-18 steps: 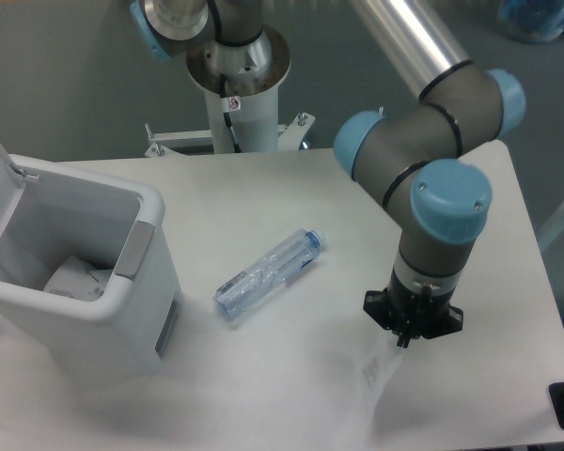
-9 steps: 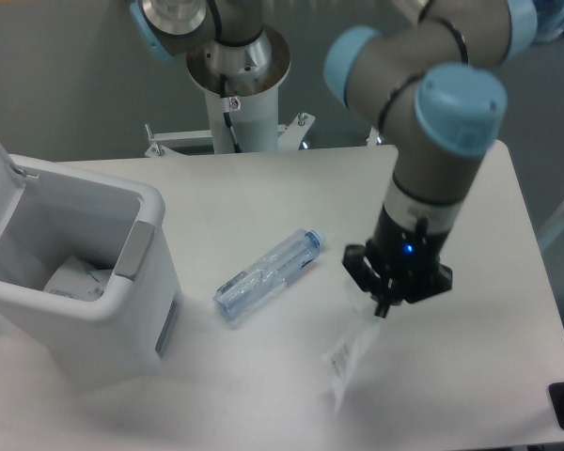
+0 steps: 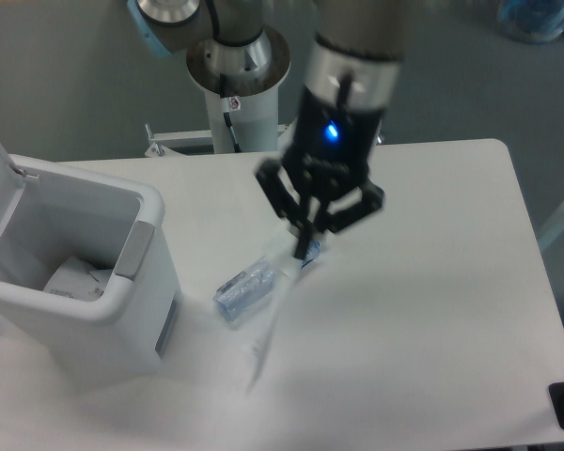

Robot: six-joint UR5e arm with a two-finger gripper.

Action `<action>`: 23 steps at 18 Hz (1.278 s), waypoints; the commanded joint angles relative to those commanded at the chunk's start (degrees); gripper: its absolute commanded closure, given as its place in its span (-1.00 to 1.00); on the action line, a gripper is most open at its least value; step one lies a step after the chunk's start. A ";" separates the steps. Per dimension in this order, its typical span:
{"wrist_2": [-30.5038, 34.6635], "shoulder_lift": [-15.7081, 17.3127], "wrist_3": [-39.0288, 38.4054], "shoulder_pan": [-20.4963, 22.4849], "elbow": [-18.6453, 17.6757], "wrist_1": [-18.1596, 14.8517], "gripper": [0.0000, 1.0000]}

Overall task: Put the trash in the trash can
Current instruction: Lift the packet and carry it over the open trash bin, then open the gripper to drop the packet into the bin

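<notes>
Dangling from the gripper [image 3: 305, 252], a thin whitish plastic packet [image 3: 271, 319] is being held above the table [image 3: 432, 310], motion-blurred, any label unreadable; the jaws are being kept pinched narrow on its top edge. A crushed clear bottle [image 3: 247, 287], ribbed, is lying on the table beneath. The boxy white trash can [image 3: 94, 272], lid up, is standing well left

Bottle [image 3: 247, 287] clear crinkled plastic; trash can [image 3: 94, 310] smooth white plastic.

gripper [image 3: 304, 246] pinching white packet [image 3: 271, 324], bottle [image 3: 249, 286] beneath, bin [image 3: 85, 272] left
</notes>
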 joint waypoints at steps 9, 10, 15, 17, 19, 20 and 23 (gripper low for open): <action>0.26 5.19 -0.89 -8.43 -4.30 -0.18 1.00; 0.35 5.98 -0.62 -9.31 -5.61 -0.09 1.00; 0.96 7.57 0.17 -11.95 -10.54 0.70 1.00; 1.23 7.22 1.92 -12.75 -10.55 0.70 1.00; 1.31 7.04 2.28 -13.27 -10.72 0.70 1.00; 1.92 6.96 2.54 -13.54 -10.90 0.70 0.94; 4.03 7.13 7.10 -13.72 -11.25 0.26 0.78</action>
